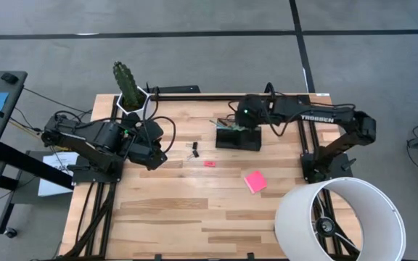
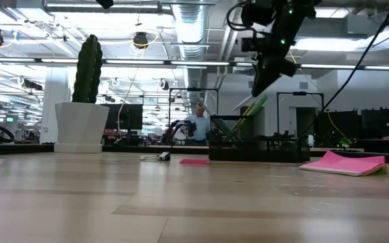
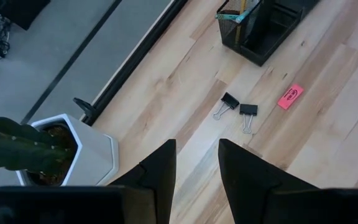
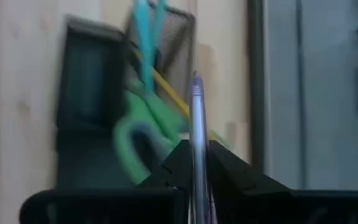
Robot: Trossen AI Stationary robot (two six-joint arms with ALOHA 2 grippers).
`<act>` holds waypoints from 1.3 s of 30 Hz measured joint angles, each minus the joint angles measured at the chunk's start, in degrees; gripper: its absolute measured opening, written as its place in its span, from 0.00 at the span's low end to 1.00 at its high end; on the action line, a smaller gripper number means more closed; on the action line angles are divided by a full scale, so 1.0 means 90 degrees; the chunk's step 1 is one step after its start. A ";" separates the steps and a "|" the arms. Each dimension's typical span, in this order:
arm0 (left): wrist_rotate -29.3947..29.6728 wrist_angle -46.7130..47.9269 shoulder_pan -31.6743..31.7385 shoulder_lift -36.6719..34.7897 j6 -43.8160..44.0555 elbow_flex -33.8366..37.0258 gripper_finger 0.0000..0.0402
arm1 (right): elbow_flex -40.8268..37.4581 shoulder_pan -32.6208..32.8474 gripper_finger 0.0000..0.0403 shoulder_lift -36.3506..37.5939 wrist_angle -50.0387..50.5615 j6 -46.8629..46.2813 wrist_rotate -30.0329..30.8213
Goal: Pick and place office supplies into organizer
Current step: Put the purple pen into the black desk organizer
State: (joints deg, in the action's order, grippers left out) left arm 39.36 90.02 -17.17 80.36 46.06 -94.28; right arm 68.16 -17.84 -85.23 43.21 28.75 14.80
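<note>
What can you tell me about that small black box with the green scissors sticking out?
The black wire-mesh desk organizer sits upright on the pale wooden table, toward its far side. It has low-walled trays and a taller mesh cup that holds green-handled scissors and thin teal and yellow pens. The right gripper, shut on a silvery pen, hangs above it.

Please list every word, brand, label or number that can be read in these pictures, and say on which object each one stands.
"TROSSEN": white letters on the right arm, read in the high view.
No other text can be read: the organizer, the pink sticky-note pad, the binder clips and the white plant pot show no lettering, and the dark print on the pink eraser is too small to read surely.
</note>
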 joint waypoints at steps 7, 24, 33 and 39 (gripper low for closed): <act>0.0011 0.0000 0.0000 0.0000 -0.0001 0.0000 0.28 | 0.0002 -0.0101 0.08 0.0000 -0.0240 0.1897 0.0460; 0.0042 0.0000 0.0000 0.0000 -0.0002 0.0000 0.28 | 0.0025 0.0315 0.08 -0.0182 -0.0696 0.3818 0.0033; 0.0043 0.0000 0.0000 0.0005 0.0002 0.0000 0.28 | 0.0015 0.0140 0.08 -0.1088 -0.0835 0.4136 0.0383; 0.0043 0.0000 0.0000 0.0002 0.0005 0.0000 0.28 | 0.0039 0.0150 0.09 -0.1459 -0.1144 0.4462 0.0633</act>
State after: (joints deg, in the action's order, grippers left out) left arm 39.75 90.02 -17.17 80.38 46.11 -94.28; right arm 68.51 -16.49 -98.36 32.91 68.91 20.49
